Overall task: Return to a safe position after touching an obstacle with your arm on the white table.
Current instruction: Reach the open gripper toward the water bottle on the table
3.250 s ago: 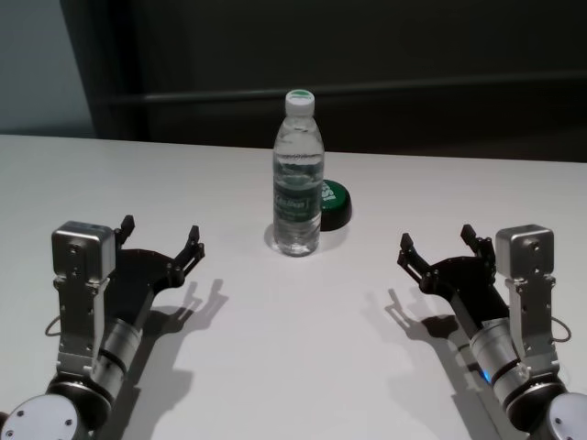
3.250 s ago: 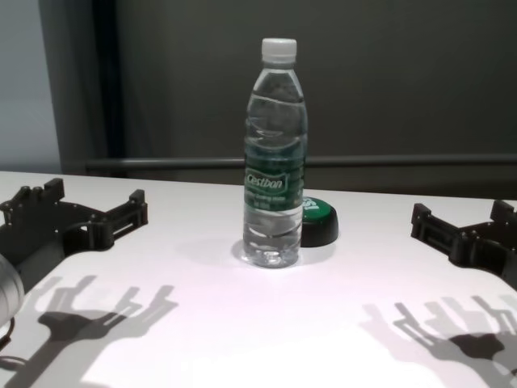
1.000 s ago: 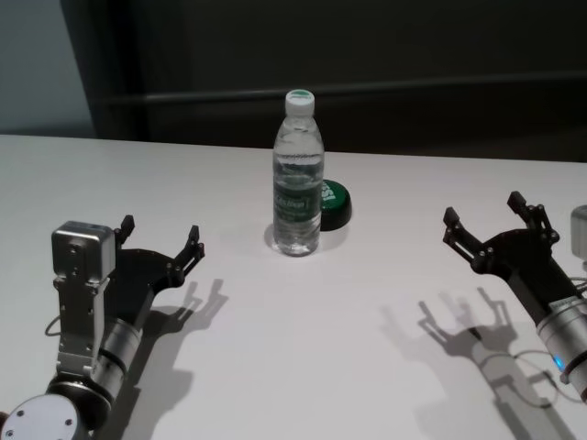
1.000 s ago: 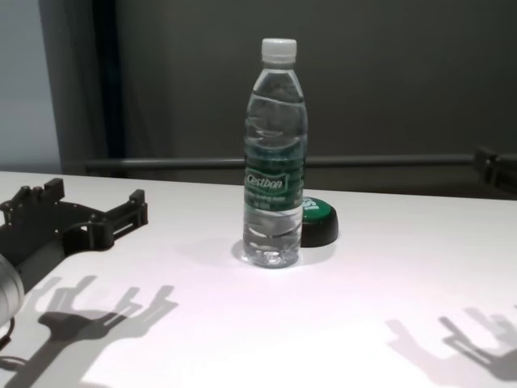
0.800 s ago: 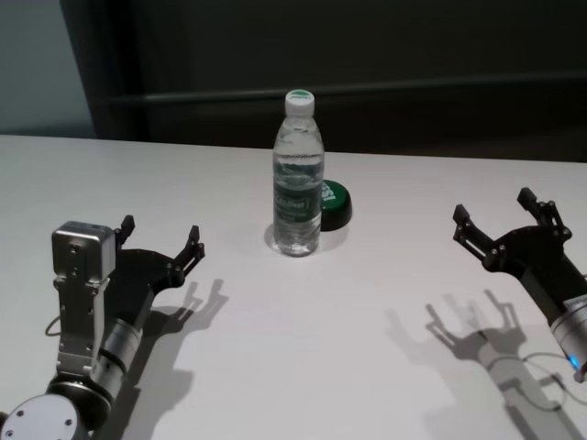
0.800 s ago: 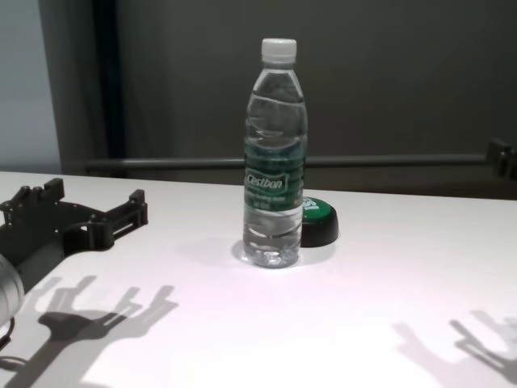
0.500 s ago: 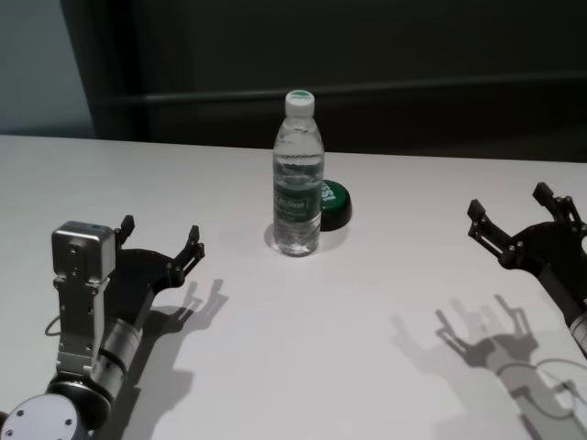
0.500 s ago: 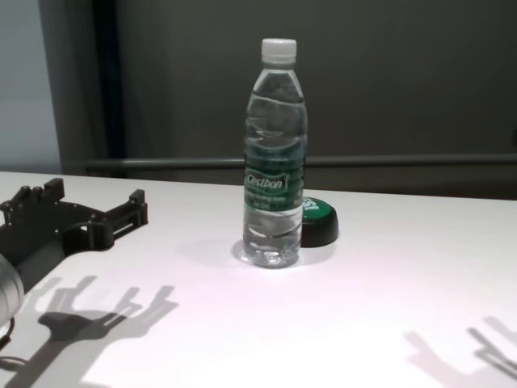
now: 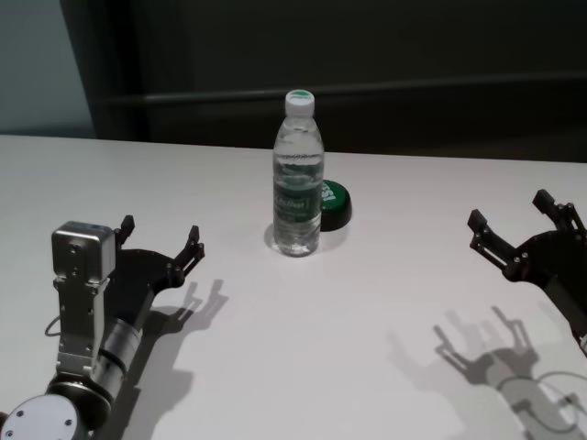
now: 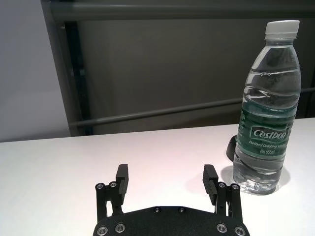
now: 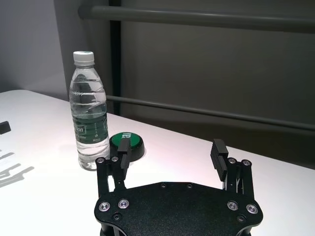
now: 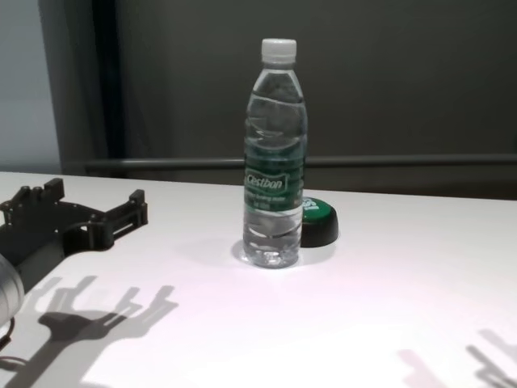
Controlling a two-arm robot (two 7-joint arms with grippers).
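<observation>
The obstacle (image 9: 298, 179), a clear water bottle with a white cap and a green label band, stands upright at the middle of the white table (image 9: 303, 348). It also shows in the chest view (image 12: 275, 153) and in both wrist views (image 10: 268, 103) (image 11: 88, 110). My left gripper (image 9: 160, 236) rests open over the table's near left (image 12: 90, 202) (image 10: 167, 179), holding nothing. My right gripper (image 9: 518, 218) hovers open at the far right, raised above the table and well apart from the bottle (image 11: 171, 150).
A low black puck with a green top (image 9: 332, 203) sits just behind and right of the bottle (image 12: 317, 220) (image 11: 126, 143). A dark wall with a horizontal rail (image 9: 367, 89) runs behind the table's far edge.
My right arm has swung outward to the right and lifted, leaving the chest view; its shadow slid right on the table. The left arm and the bottle have not moved.
</observation>
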